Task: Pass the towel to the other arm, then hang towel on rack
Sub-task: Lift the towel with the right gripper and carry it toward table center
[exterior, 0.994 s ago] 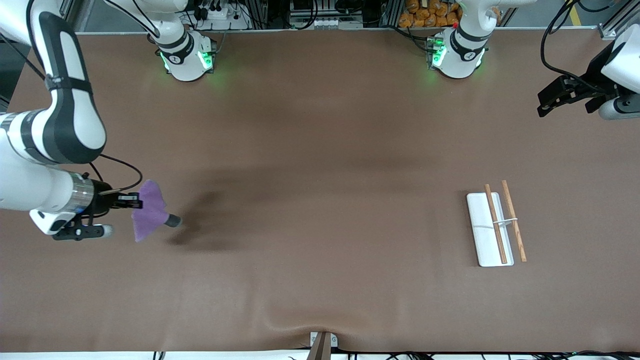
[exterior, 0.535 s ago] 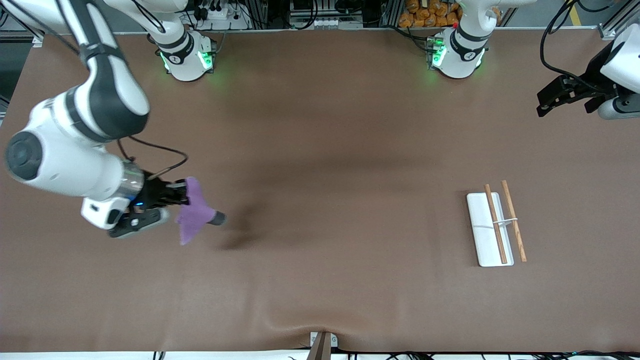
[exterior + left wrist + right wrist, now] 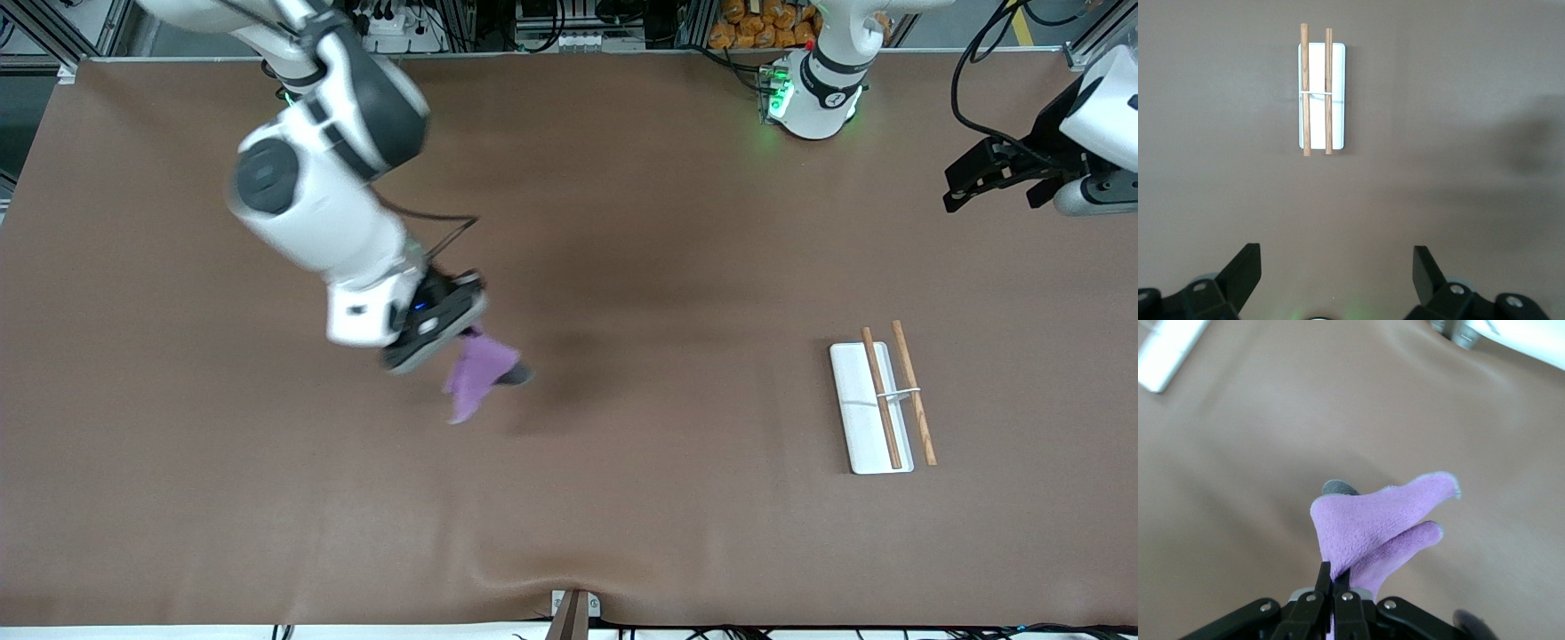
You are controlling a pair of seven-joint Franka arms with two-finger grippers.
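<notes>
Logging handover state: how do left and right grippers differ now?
Right gripper is shut on the towel, over mid-table; left gripper is open and empty, waiting above the table at the left arm's end. The rack shows in the front and left wrist views. Both are off the table.

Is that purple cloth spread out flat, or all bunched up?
Bunched up. The towel hangs in folds from the shut right gripper, clear of the table, with a bit of its grey underside showing.
</notes>
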